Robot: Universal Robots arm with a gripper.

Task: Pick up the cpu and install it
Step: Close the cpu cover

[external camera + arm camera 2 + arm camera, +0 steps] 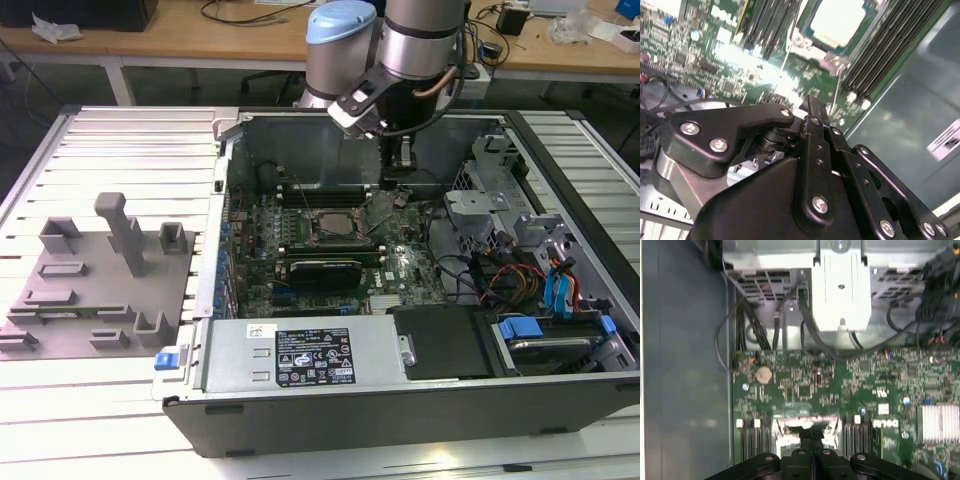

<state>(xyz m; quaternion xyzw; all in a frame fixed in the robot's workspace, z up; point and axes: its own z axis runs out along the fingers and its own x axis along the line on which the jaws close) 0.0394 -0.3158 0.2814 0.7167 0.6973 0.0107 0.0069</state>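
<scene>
1. We judge that the claw (400,178), pressed together with nothing in it, could scrape the green board (805,385) if it drops lower.
2. The cpu (837,20) seems to lie in its socket (802,42), apart from the claw; if it sits askew, pins could bend.
3. The open computer case (420,415) holds the green board, cables (480,275) and drives (545,335).

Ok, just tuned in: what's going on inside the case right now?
The arm has its gripper down inside the open computer case. It is low over the motherboard, just to the exterior view's right of the socket frame. In the second wrist view, a pale square that looks like the cpu lies in that frame. In the first wrist view, the fingers look closed together with nothing visible between them.
</scene>
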